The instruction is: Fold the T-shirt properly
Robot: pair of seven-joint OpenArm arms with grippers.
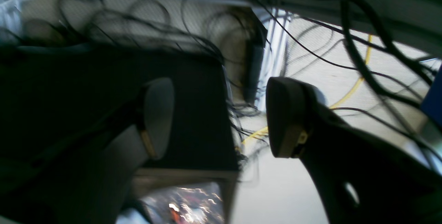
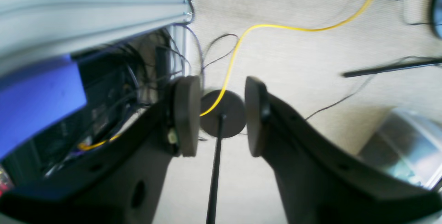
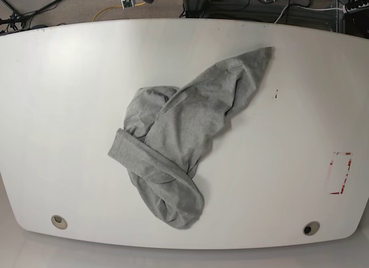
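The heather-grey T-shirt (image 3: 184, 138) lies crumpled in a loose heap near the middle of the white table (image 3: 63, 106) in the base view, one part stretching toward the far right. Its lettering is hidden. Neither arm shows in the base view. In the left wrist view my left gripper (image 1: 221, 117) is open and empty, off the table, over floor and cables. In the right wrist view my right gripper (image 2: 222, 117) is open and empty, over the floor. The shirt is out of view in both wrist views.
A red-marked rectangle (image 3: 340, 173) sits near the table's right edge. Two round holes (image 3: 57, 221) (image 3: 311, 227) sit near the front edge. A yellow cable (image 2: 276, 27), a black round stand base (image 2: 222, 113) and an aluminium frame rail (image 2: 86, 6) lie below my right gripper.
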